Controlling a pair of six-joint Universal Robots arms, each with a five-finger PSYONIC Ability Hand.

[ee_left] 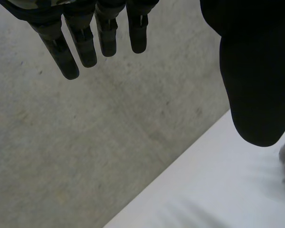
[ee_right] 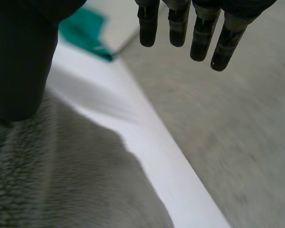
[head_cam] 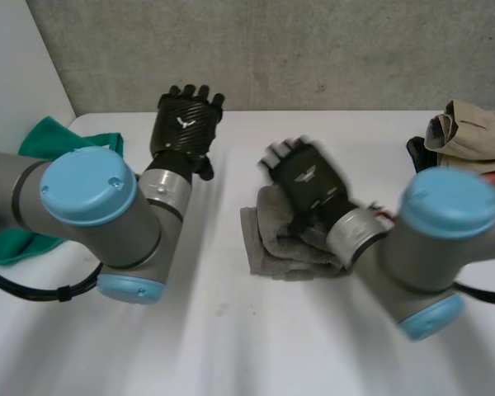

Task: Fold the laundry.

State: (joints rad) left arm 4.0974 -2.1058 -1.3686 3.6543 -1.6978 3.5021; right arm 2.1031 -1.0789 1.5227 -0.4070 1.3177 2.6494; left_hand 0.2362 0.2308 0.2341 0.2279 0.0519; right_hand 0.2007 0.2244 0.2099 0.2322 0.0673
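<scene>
The grey towel [head_cam: 285, 243] lies crumpled in a lump near the middle of the white worktop [head_cam: 231, 330]. My right robot hand [head_cam: 309, 181] is over the towel's 12 o'clock side. Its fingers [ee_right: 180, 23] are straight and wide, and the thumb [ee_right: 19, 61] is apart from them, so it holds nothing. In the right wrist view the fluffy towel is under the palm. I cannot tell if the hand touches it.

My left robot hand [head_cam: 184, 124] is at about 10 o'clock from the towel, well apart from it, near the far edge of the worktop. Its fingers are straight and wide too, and it holds nothing.

A green cloth [head_cam: 62, 140] lies at 9 o'clock on the worktop's edge, partly behind my left arm [head_cam: 82, 198]. A pile of tan clothes [head_cam: 478, 132] sits at 2 o'clock. A grey wall [head_cam: 313, 49] stands behind the worktop at 12 o'clock.
</scene>
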